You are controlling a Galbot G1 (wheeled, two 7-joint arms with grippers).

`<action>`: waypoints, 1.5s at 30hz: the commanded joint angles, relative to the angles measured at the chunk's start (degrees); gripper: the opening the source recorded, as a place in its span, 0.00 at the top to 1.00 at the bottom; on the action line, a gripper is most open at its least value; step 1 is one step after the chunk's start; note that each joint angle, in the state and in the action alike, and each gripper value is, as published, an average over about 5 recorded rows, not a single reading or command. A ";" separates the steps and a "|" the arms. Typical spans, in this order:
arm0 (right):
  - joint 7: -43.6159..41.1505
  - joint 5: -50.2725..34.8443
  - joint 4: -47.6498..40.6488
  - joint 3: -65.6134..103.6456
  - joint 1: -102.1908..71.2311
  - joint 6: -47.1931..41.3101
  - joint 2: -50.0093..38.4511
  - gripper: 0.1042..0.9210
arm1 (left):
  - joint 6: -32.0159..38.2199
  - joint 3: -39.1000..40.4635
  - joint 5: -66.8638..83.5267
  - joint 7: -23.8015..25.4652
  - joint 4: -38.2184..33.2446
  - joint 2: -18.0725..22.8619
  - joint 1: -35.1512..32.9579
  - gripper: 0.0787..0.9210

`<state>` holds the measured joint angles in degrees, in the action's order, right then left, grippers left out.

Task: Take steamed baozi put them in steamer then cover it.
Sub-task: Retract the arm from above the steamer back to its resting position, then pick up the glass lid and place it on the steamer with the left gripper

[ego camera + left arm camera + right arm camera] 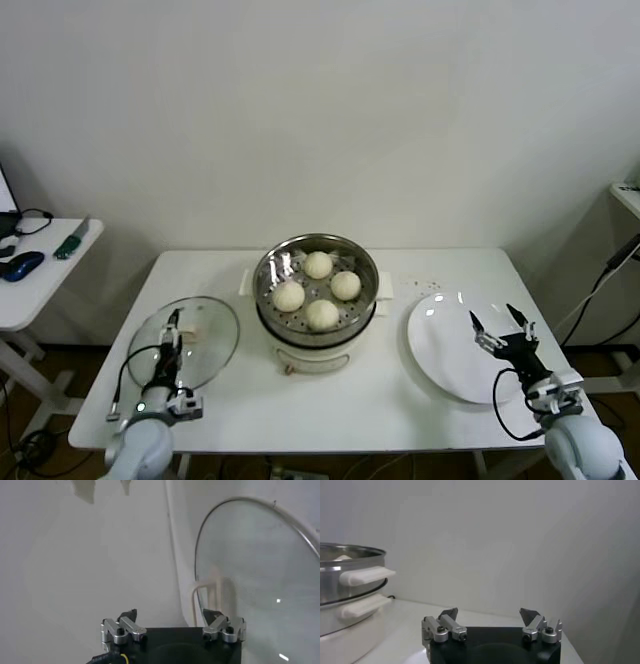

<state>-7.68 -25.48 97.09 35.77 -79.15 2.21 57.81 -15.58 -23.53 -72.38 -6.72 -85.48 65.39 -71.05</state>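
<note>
Several cream-white steamed baozi [319,288] lie inside the shiny steel steamer [275,300] on its white base at the table's middle. The steamer [350,592] also shows in the right wrist view, with white handles. A clear glass lid [210,350] lies flat on the table to the steamer's left; its rim and white handle [207,592] fill the left wrist view. My left gripper [174,322] hovers over the lid, open [171,615] and holding nothing. My right gripper [498,322] stands open [489,613] and empty above the bare white plate [440,350] on the right.
A small side table [45,280] with a mouse, cables and a green tool stands at the far left. Another surface edge and cables show at the far right. Small marks dot the table [400,400] between steamer and plate.
</note>
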 commanded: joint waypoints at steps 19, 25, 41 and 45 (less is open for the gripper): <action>-2.22 3.84 -0.62 2.14 -2.88 1.45 3.03 0.12 | 0.55 2.96 2.65 -1.65 7.47 -0.15 7.40 0.16; -2.31 4.50 -0.99 1.96 -2.18 1.45 4.48 0.12 | 1.17 2.68 2.94 -1.61 8.01 0.02 7.38 0.36; -2.87 5.62 -1.41 2.42 -2.41 2.06 5.68 0.12 | 0.16 1.69 2.93 -1.51 2.22 -0.60 5.15 0.88; -2.92 5.65 -1.39 2.41 -2.21 2.05 5.34 0.12 | -1.68 0.36 2.89 -1.71 -2.66 -1.45 2.96 0.91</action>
<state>-10.55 -20.03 95.68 38.13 -81.50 4.18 63.03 -15.13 -21.88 -69.52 -8.13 -80.88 64.86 -65.38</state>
